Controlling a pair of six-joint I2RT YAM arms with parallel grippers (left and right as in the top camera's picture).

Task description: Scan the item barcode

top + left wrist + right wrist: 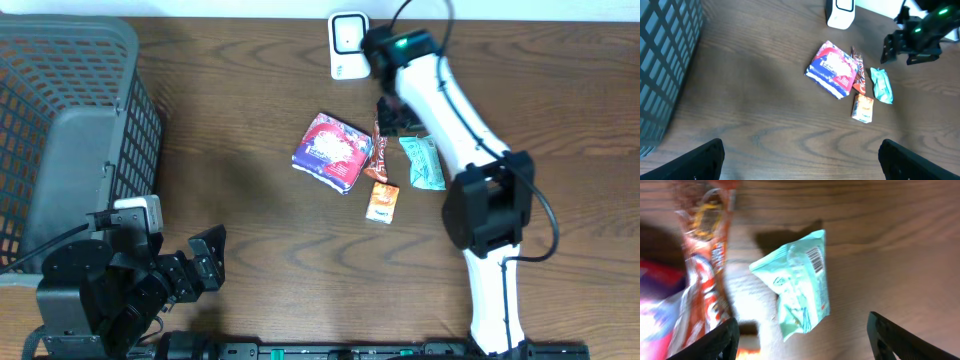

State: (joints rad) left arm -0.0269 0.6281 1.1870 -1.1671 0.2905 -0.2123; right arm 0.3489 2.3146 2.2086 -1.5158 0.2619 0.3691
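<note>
The right end effector (396,116) hangs over the cluster of items in the middle of the desk (250,230). Its fingers (715,341) are spread wide, with nothing clamped between them. Right below, the mint-green packet (799,287) lies flat on the wood, clear of both fingers. From overhead, that packet (424,162) sits just past the dark fingertips, on the side nearer the arm's base.

In the overhead view its long axis runs roughly up and down, leaning a little, with the far end towards the scanner (346,45). The wrist view shows the barcode (815,257) face up near the upper end of the wrapper. The scanner stands well apart from it, at the far edge of the desk.

A narrow brown-red packet (378,148) lies just beside the mint one. A red and blue pack (333,150) is on its other side, and a small orange packet (381,202) sits nearer the robot.

Over on the left, the left end effector (212,258) waits low near the front edge, beside the grey basket (80,110). Its fingers (705,160) are fully spread and it holds nothing.
</note>
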